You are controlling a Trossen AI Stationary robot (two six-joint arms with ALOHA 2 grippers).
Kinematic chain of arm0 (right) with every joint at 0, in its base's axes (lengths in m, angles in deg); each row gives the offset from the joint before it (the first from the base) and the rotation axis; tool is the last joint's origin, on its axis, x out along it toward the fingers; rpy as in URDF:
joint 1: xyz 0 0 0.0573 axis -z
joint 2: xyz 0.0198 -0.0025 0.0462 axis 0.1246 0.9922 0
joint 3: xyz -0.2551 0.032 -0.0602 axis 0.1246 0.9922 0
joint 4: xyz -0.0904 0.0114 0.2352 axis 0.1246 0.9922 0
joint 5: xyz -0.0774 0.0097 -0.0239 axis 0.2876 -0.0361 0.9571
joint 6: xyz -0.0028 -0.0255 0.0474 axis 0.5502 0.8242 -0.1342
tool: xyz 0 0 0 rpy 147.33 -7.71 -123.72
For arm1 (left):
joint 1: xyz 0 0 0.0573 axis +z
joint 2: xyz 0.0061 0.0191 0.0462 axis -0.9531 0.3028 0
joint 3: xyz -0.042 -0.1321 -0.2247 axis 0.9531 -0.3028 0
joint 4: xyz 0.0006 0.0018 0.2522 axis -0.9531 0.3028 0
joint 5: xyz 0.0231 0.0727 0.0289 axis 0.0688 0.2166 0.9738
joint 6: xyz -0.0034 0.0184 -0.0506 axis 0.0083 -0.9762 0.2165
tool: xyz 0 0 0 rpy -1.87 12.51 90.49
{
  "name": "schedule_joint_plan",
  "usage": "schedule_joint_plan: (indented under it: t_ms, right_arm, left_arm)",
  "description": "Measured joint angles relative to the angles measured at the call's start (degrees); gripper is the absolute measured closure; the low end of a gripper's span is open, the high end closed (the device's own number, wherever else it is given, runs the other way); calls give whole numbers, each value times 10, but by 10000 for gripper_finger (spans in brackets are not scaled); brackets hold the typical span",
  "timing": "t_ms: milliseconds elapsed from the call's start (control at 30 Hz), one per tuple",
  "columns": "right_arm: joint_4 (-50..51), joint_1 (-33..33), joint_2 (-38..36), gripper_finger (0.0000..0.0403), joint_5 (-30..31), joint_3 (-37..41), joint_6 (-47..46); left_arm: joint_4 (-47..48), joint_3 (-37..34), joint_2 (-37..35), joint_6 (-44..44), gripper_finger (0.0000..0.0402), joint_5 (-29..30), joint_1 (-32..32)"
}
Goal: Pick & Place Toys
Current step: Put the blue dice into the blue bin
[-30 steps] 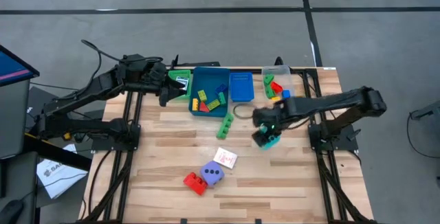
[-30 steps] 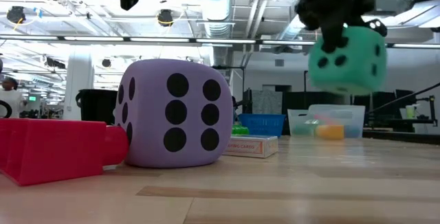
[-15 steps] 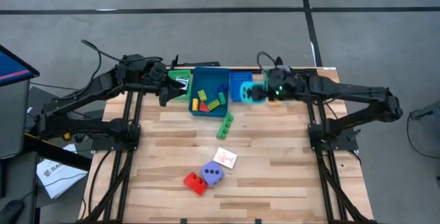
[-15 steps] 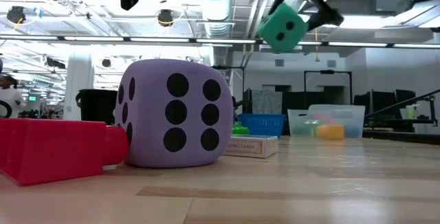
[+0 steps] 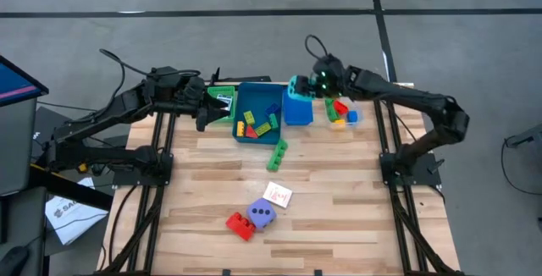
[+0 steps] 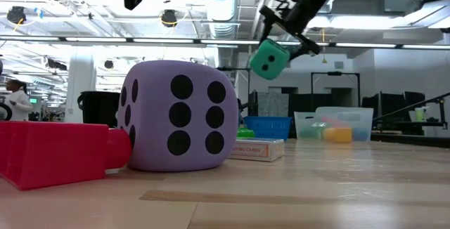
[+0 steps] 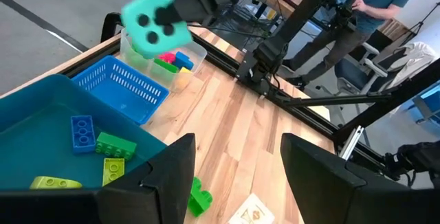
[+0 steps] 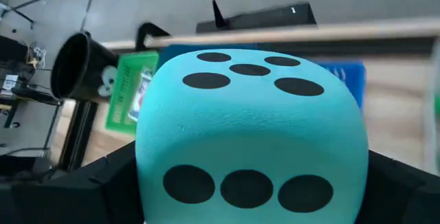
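Teal dice [image 5: 295, 84] up in the air, pinched in the right gripper [image 5: 306, 84] over the far side of the blue basket [image 5: 297, 109]. Low view shows the cube [image 6: 269, 59] hanging clear of everything; overhead flattens that. Left gripper [image 5: 203, 107] waits, fingers apart and empty, by the green tray [image 5: 222, 98]. Near edge: purple dice [image 5: 262, 215], red brick [image 5: 240, 224], white card [image 5: 278, 195].

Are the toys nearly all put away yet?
Partly. Several bricks already lie in the teal tray. The right gripper holds the teal dice in the air above the blue basket. On the table there remain the purple dice, red brick, card and green brick.
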Motion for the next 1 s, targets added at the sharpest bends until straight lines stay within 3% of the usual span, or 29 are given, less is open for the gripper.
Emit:
schedule_joint_plan:
  t_ms: [233,533,767,1000]
  right_arm:
    - [70,26,95,50,-12,-148,81]
    - [297,35,203,49,-12,-318,127]
    - [325,41,238,49,-63,-345,117]
    - [331,51,250,49,-71,-343,118]
  left_arm:
    - [0,0,0,-1,193,0,0]
    - [-12,0,0,-2,193,62,0]
    - [-30,0,0,-2,193,73,0]
    - [-39,0,0,-2,193,75,0]
